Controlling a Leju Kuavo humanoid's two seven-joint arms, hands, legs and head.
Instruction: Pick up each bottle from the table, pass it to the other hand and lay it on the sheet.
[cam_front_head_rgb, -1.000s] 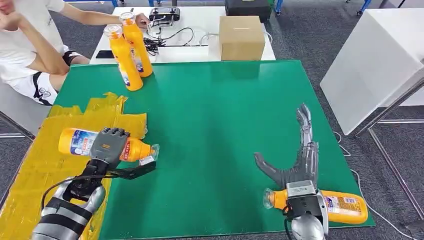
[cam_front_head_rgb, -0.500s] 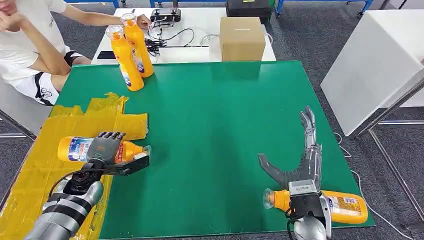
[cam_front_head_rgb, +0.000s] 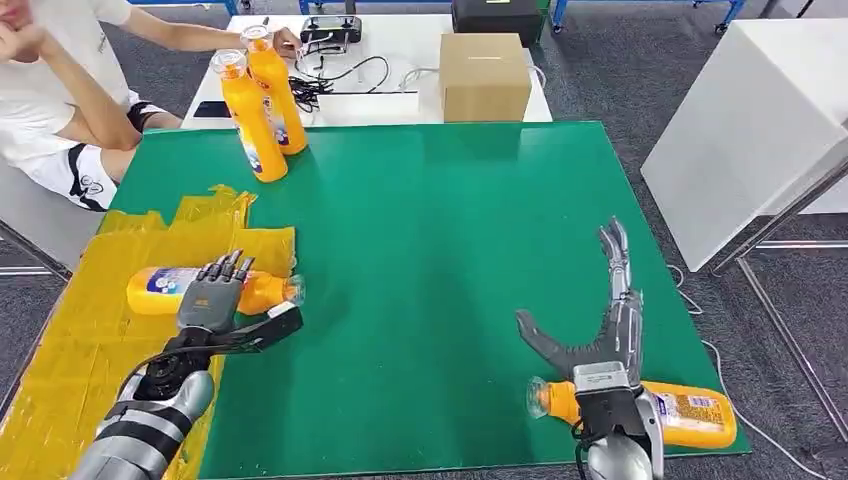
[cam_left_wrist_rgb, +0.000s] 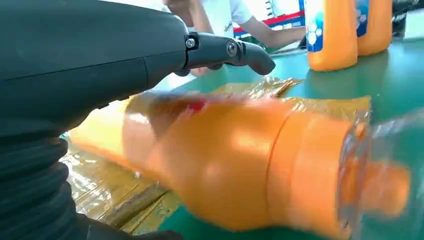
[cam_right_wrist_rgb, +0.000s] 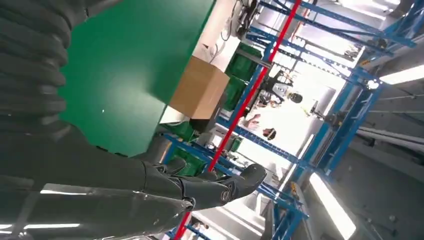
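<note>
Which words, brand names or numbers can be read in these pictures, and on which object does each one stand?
None can be read.
Lying bottle on the yellow sheet: blue and white label, print blurred.
Lying bottle by the right hand: label print too small.
Two standing bottles: blue labels, no legible text.
Cardboard box: no print shows.
Person's white shirt: small mark, unreadable.

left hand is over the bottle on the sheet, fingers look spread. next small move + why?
Probably turn the left hand upright beside the bottle to take it. The bottle already lies on its side on the yellow sheet, and the fingers look spread above it, not wrapped. Another bottle lies by the right hand, which is open.
</note>
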